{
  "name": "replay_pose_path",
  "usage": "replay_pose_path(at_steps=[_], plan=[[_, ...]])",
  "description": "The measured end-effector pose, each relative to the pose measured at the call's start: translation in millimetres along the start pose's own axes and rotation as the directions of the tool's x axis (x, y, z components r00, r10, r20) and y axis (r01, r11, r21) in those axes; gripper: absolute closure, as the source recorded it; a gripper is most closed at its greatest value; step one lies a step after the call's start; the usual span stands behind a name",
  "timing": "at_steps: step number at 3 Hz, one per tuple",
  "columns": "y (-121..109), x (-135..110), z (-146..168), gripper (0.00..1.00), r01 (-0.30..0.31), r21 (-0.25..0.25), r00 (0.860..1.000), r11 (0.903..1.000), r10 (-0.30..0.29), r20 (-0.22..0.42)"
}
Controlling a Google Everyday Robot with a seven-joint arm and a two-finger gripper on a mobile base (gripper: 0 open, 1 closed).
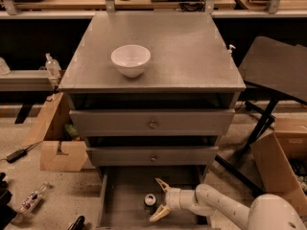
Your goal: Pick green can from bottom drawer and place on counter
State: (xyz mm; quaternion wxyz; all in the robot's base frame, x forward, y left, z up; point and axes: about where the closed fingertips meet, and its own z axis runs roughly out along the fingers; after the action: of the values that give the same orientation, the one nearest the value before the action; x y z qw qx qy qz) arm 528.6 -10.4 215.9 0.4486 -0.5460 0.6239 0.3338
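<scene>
The green can (150, 202) stands upright on the floor of the open bottom drawer (123, 190), its silver lid facing up. My gripper (159, 201) reaches in from the lower right on a white arm. Its two pale fingers are spread open just right of the can, one tip above it and one below it, with no hold on it. The counter (187, 56) is the grey speckled top of the cabinet, above the two closed drawer fronts with brass knobs.
A white bowl (130, 60) sits on the counter's left half. Cardboard boxes stand at the left (57, 143) and right (278, 166) of the cabinet. A dark folding table (278, 66) stands at the right. A clear plastic bottle (32, 198) lies on the floor at left.
</scene>
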Motion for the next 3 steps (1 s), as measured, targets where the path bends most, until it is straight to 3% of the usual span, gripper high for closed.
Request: replay_pose_path(at_steps=[1, 2, 3], plan=[[-3.4, 17.1, 10.2, 0.00, -0.007, -0.003, 1.000, 1.0000, 0.007, -0.025], [4.9, 28.2, 21.6, 0.14, -0.021, -0.014, 0.999, 0.9997, 0.021, -0.025], [19.7, 30.5, 29.6, 0.39, -0.035, -0.021, 0.999, 0.9992, 0.034, -0.024]])
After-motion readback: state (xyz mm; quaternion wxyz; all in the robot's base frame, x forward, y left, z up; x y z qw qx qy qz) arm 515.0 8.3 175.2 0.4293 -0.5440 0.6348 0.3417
